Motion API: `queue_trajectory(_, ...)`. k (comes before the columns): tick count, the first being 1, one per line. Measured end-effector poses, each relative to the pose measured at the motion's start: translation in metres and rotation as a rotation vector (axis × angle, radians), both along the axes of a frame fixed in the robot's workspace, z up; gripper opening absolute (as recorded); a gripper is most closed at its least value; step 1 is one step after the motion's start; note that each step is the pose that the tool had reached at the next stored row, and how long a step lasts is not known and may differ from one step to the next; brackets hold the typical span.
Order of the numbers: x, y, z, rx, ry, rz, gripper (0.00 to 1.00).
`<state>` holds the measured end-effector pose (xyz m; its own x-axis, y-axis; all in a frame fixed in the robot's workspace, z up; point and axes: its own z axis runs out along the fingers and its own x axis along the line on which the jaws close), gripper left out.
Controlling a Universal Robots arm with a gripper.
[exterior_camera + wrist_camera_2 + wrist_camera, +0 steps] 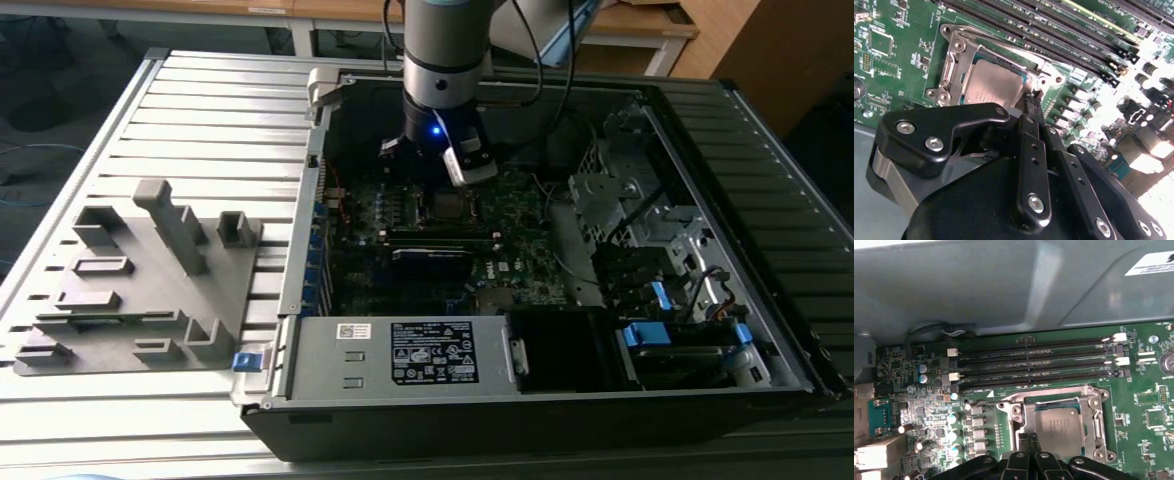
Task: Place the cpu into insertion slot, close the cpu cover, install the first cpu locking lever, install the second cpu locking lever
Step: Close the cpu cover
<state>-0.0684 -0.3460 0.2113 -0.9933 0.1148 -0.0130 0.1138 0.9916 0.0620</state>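
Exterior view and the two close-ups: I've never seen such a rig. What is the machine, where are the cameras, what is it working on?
The exterior view, taken off the arm, shows a slatted metal table bearing an open computer case and, at the exterior view's left, a grey parts tray. A robot arm reaches down into the case. Both wrist views come from cameras riding on that arm, looking past its black gripper at the green motherboard. There the cpu sits framed by the silver cpu cover, beside long black memory slots. The gripper is at the cover's edge; whether it grips anything, I cannot tell.
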Motion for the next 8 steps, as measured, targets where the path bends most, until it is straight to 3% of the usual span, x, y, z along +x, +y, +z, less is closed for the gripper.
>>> queue_trajectory(3,-0.0002,0.0000,-0.0035,0.0004,0.0000,0.000,0.11)
queue_trajectory(8,-0.0003,0.0000,-0.0036,0.0004,0.0001,0.000,0.11)
